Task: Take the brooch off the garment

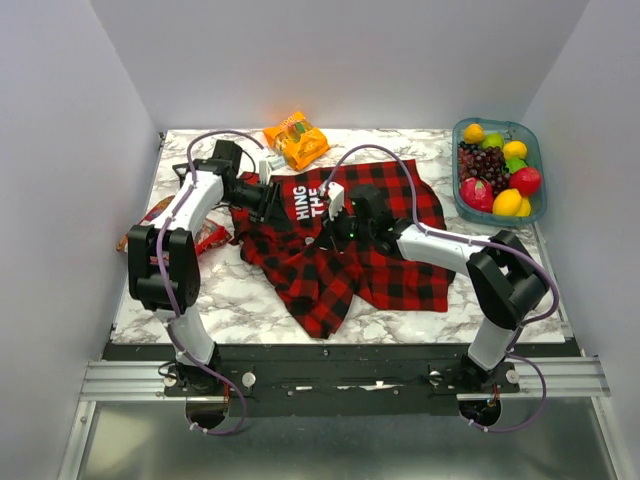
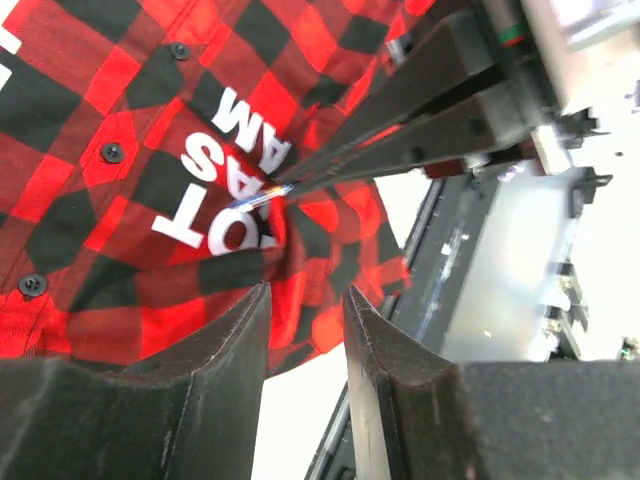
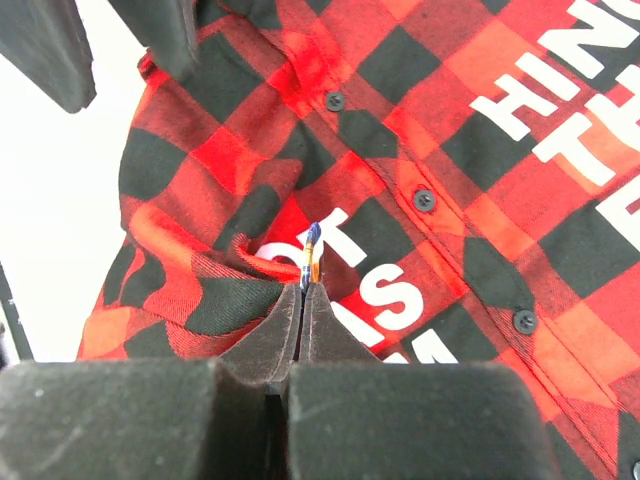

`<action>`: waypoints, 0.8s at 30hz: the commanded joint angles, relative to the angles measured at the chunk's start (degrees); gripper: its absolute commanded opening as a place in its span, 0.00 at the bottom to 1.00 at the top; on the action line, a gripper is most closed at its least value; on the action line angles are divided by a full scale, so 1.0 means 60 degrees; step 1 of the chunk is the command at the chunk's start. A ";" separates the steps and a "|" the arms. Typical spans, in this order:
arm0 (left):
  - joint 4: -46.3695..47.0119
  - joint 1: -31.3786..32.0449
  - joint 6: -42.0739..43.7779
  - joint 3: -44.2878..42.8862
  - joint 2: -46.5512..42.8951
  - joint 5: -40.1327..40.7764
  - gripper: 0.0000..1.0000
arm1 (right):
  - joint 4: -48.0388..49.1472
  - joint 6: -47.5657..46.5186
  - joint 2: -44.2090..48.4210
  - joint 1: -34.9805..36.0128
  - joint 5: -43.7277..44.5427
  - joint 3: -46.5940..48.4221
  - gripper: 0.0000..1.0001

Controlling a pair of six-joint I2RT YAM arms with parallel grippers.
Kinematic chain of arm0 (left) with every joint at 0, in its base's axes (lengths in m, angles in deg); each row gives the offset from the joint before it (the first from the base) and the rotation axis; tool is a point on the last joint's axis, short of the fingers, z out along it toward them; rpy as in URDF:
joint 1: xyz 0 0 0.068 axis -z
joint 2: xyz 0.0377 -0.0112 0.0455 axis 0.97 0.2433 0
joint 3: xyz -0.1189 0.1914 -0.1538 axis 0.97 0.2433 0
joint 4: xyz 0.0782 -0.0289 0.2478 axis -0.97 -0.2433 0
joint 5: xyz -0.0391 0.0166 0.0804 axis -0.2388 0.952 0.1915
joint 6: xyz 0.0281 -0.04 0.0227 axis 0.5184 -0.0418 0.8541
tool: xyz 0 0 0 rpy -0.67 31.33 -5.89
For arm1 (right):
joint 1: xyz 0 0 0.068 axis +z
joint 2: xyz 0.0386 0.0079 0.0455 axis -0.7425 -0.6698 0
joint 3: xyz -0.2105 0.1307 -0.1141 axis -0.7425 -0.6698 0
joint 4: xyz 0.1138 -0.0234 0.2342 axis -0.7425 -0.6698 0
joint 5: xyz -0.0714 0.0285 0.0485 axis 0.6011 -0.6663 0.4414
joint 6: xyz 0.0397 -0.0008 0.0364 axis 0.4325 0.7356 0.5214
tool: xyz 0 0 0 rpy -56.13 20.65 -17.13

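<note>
The red-and-black plaid garment with white lettering lies spread on the marble table; it also shows in the left wrist view and the right wrist view. The brooch is a thin blue-and-orange piece seen edge-on, pinned by the white letters, with fabric puckered around it. My right gripper is shut on the brooch's lower edge; its fingers reach to the brooch in the left wrist view. My left gripper is open and empty, over the garment's edge near the brooch; its fingers show top left.
A teal tray of fruit stands at the back right. An orange snack bag lies at the back centre. A red packet lies at the left beside the garment. The table's front edge has a black rail.
</note>
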 commanded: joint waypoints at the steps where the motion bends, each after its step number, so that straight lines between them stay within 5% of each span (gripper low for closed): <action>1: 0.2876 0.0216 -0.0020 0.1640 -0.0945 0.0728 0.44 | 0.0232 -0.0147 0.0301 0.0001 -0.1085 0.0415 0.00; 5: 0.4125 0.0305 0.0960 0.2433 -0.1444 0.1037 0.44 | 0.0261 -0.0132 0.0301 -0.0043 -0.1950 0.0503 0.01; 11: 0.3863 0.0378 0.2191 0.2390 -0.1503 0.0349 0.42 | 0.0115 -0.0220 0.0287 -0.0101 -0.2641 0.0562 0.01; 20: 0.1286 0.1023 0.5250 0.2185 -0.1386 0.0069 0.36 | 0.0042 -0.0220 0.0169 -0.0116 -0.2802 0.0708 0.01; 24: 0.0948 0.1067 0.5532 0.2141 -0.1313 0.0070 0.34 | 0.0012 -0.0220 0.0140 -0.0116 -0.2787 0.0723 0.01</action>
